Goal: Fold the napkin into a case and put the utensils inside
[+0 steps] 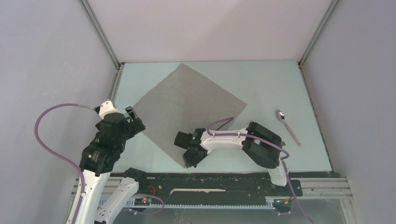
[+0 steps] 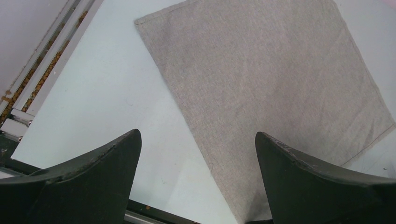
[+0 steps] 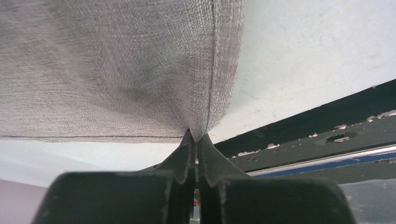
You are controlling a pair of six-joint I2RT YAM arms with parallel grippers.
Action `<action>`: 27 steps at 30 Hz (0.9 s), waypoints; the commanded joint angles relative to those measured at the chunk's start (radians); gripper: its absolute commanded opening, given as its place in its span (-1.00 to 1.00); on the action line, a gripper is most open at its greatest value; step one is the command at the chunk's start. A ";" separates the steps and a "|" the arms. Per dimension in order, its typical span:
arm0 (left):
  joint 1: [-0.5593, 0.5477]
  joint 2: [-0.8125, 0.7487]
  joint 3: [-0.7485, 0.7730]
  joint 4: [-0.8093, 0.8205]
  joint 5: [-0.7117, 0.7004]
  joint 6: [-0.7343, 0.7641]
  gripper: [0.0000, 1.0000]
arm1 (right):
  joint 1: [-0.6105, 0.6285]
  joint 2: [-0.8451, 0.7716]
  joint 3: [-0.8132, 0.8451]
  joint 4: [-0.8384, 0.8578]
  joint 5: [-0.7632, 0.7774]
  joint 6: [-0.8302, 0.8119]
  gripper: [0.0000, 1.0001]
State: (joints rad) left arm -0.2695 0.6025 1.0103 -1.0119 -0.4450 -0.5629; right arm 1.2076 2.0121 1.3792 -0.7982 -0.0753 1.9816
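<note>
Hovering just beside the napkin's left corner, the left tool (image 1: 135,120) is seen with its jaws spread wide and nothing held between them. In the left wrist view the napkin's near-left hem is seen passing under the gap between the two fingers.

The napkin (image 1: 187,102) is laid flat and unfolded on the surface (image 1: 261,88). It is turned as a diamond, so that one corner points at the arms and the opposite corner points away from them.

At the napkin's near corner the right tool (image 3: 194,135) is closed tight. That corner is pinched between the fingertips and drawn up a little, as the right wrist view shows. From this tool the whole cloth lies straight ahead, toward the far side, along the near-to-far diagonal.

Well apart from the napkin's right corner, the spoon (image 1: 286,125) is laid on the surface untouched, its bowl on the far side and its handle slanting nearer and rightward.

The first fold is judged to be in hand. The held corner would most likely be carried along that diagonal toward the far corner. The left corner is nearer to the left tool, should the cloth need to be pinned down.
</note>
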 commanded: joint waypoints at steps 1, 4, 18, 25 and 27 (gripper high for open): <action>0.006 0.006 -0.030 0.021 -0.015 0.016 1.00 | 0.006 -0.066 -0.025 -0.065 0.144 -0.012 -1.00; 0.024 0.031 -0.055 0.028 -0.024 -0.003 1.00 | 0.007 -0.091 -0.026 -0.065 0.180 -0.063 -1.00; 0.511 0.600 -0.043 0.208 0.209 0.070 0.52 | -0.011 -0.156 -0.034 0.081 0.222 -0.312 -1.00; 0.544 0.889 0.159 0.285 0.137 0.297 0.78 | -0.033 -0.127 -0.100 0.330 0.062 -0.411 -1.00; 0.573 0.986 0.215 0.292 0.231 0.334 0.70 | -0.036 -0.121 -0.102 0.374 0.033 -0.431 -1.00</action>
State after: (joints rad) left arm 0.2558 1.4662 1.1072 -0.7876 -0.2802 -0.3695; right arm 1.1797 1.8977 1.2854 -0.5774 0.0280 1.6257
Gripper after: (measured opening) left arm 0.880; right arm 0.009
